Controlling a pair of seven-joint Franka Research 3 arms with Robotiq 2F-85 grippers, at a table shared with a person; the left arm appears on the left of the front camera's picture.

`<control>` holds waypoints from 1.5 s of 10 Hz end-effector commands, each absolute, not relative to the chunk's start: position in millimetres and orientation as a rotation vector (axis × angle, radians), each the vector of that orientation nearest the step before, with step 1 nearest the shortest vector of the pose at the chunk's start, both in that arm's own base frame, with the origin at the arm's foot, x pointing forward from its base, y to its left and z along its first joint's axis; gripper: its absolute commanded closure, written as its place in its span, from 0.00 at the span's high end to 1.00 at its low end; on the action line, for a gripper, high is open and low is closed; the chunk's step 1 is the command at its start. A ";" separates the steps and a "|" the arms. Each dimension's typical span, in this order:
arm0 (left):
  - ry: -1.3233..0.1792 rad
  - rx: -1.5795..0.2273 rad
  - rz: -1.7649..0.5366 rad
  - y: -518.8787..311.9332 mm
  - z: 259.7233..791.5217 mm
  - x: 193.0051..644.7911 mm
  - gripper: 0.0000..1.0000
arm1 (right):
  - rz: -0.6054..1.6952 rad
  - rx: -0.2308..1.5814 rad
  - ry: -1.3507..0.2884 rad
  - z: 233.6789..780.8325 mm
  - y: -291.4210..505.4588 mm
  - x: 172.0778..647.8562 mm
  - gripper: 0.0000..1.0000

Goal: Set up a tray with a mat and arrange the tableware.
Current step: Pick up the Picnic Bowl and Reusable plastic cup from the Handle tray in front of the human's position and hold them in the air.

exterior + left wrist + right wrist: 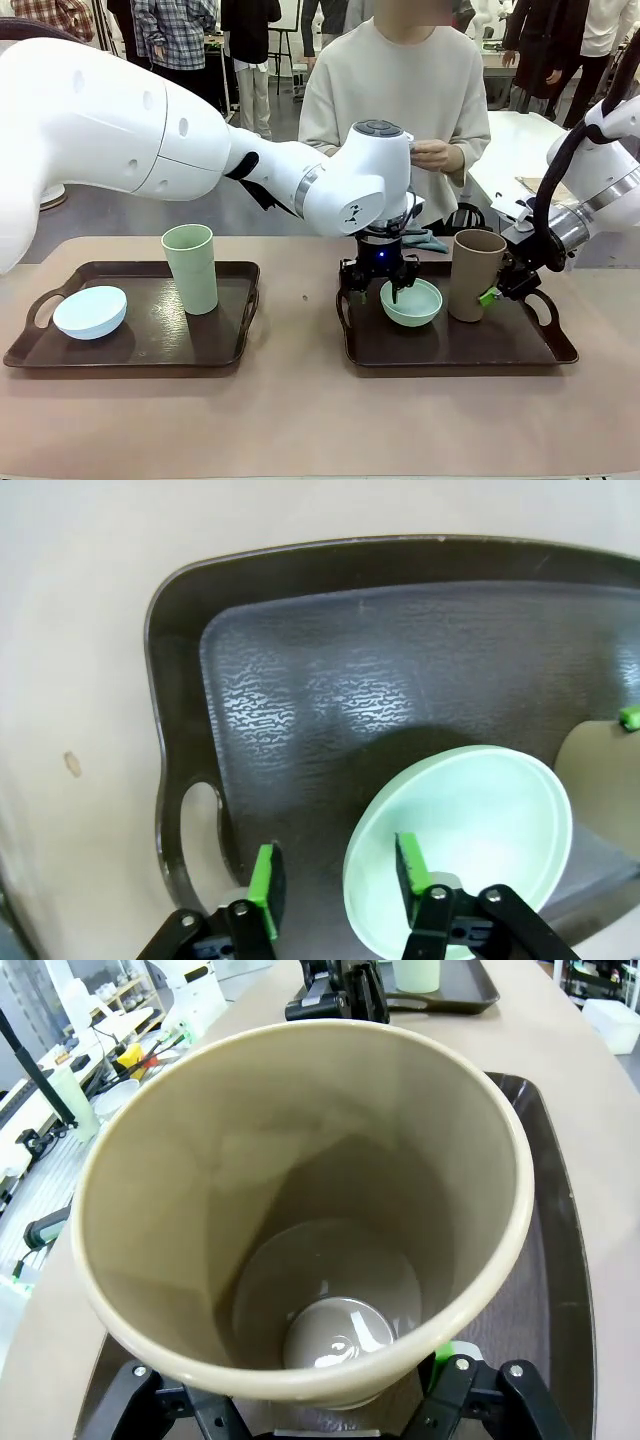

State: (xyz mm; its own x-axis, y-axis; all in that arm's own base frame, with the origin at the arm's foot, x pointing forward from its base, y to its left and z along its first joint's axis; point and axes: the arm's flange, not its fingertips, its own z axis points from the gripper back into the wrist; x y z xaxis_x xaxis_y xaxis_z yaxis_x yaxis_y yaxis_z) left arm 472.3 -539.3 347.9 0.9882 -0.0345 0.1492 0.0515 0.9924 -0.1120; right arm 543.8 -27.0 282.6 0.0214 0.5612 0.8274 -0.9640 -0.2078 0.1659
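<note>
My left gripper point(384, 290) point(336, 878) hangs open over the right tray point(455, 350). Its green pads straddle the left rim of the mint green bowl point(412, 302) point(470, 830), one inside and one outside. That bowl rests on the tray's dark textured mat point(330, 700). Beside it stands the tan brown cup point(476, 275) point(300, 1210), upright, with my right gripper point(491, 294) point(315, 1400) shut low around it. On the left tray point(140, 345) sit the pale blue bowl point(90, 311) and the pale green cup point(190, 268).
A person point(400, 100) stands at the far side of the table with both hands held together at the chest. My left arm point(150, 125) spans the table from the left across the middle. Bare tabletop point(300, 420) lies in front of both trays.
</note>
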 end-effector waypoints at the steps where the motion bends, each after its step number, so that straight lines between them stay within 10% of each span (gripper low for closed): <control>1: -0.130 -0.139 -0.047 -536.8 347.4 475.5 0.00 | 1.548 0.972 -0.553 280.1 -25.9 546.7 0.24; 2: -0.128 -0.142 -0.045 -536.5 349.3 475.4 0.00 | 1.550 0.970 -0.554 279.9 -25.9 546.5 0.00; 3: -0.127 -0.143 -0.045 -536.2 350.3 475.4 0.02 | 1.550 0.971 -0.555 279.9 -25.9 546.6 0.24; 4: -0.123 -0.140 -0.041 -536.4 350.9 475.7 0.00 | 1.551 0.971 -0.554 280.0 -25.9 546.6 0.00; 6: -0.116 -0.137 -0.033 -536.3 353.2 475.3 0.00 | 1.551 0.972 -0.554 280.4 -25.3 546.0 0.00; 7: -0.114 -0.133 -0.036 -534.7 356.0 473.8 0.00 | 1.549 0.973 -0.558 281.6 -26.4 545.3 0.24; 8: -0.117 -0.130 -0.036 -529.7 363.6 472.0 0.00 | 1.536 0.968 -0.584 288.8 -30.2 542.8 0.24; 9: -0.113 -0.127 -0.032 -524.5 376.2 466.2 0.00 | 1.510 0.957 -0.613 301.9 -33.3 537.5 0.00; 15: -0.235 -0.151 0.011 -494.9 525.6 418.5 0.00 | 1.489 0.886 -0.722 481.9 -27.5 457.2 0.00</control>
State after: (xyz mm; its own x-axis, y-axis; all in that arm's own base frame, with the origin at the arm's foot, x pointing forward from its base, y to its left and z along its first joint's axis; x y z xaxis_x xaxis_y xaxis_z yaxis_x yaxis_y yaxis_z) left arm 433.8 -506.5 524.1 0.9779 0.0076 0.2090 0.0252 0.9878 -0.1536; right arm 476.2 -38.4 481.5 -0.0335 0.5231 0.8516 -0.9913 -0.1258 0.0383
